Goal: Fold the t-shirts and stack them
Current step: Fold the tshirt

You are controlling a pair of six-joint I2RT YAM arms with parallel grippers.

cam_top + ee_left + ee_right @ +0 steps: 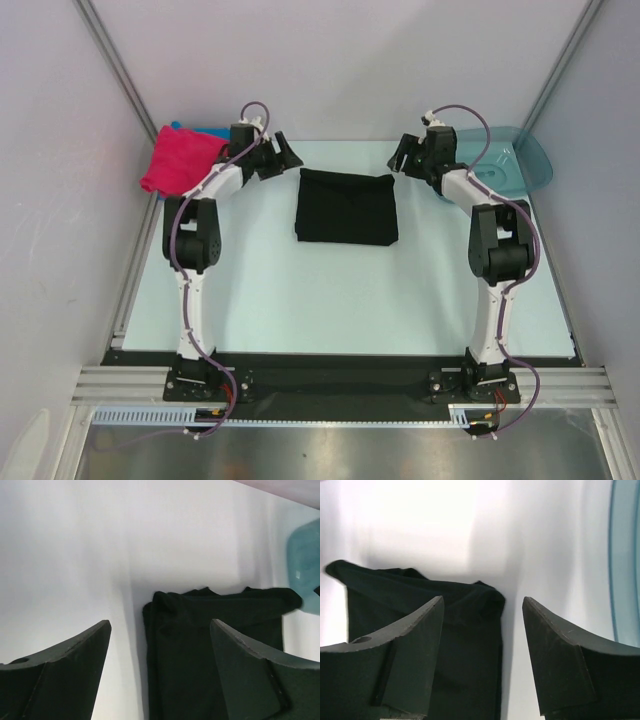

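A black t-shirt (346, 207) lies folded into a rectangle at the middle of the table's far half. My left gripper (284, 158) hangs open just off its far left corner, holding nothing. My right gripper (404, 158) is open too, just off the far right corner. In the left wrist view the black t-shirt (215, 645) lies below the open left gripper (160, 625), apart from the fingers. The right wrist view has the black t-shirt (420, 610) under the spread right gripper (482, 600). A folded magenta-pink t-shirt (180, 158) rests at the far left on a blue one (212, 133).
A translucent teal basin (510, 160) stands at the far right corner, also seen as the basin (305, 570) in the left wrist view and the basin's rim (625, 555) in the right wrist view. Grey walls close in the table on three sides.
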